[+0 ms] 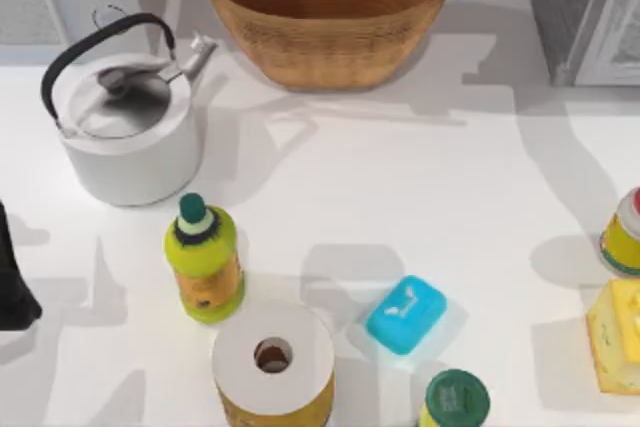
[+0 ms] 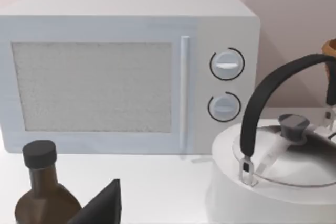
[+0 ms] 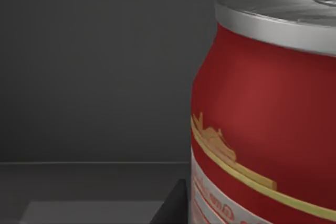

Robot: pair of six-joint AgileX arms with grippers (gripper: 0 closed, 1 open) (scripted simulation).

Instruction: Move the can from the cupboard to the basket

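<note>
White and marked with shadows, the surface [image 1: 420,197] is seen from above, with the basket [image 1: 327,12] at its far edge and the cupboard [image 1: 585,7] at the far right corner. A white kettle [image 1: 125,127] stands at the left, near a white microwave [image 2: 126,74] behind it. Nearer the front are found a green bottle [image 1: 205,262], a paper roll [image 1: 272,359], a blue soap bar [image 1: 405,314] and a green-lidded jar [image 1: 455,399]. The left pincer [image 1: 15,282] is seen at the left edge of the surface; whether it is spread or pressed together cannot be told. In the right wrist view the can [image 3: 262,114] is shown upright and very close, set against dark grey walls. A dark fingertip [image 3: 170,205] is seen just beside its base; the right pincer's state cannot be told.
</note>
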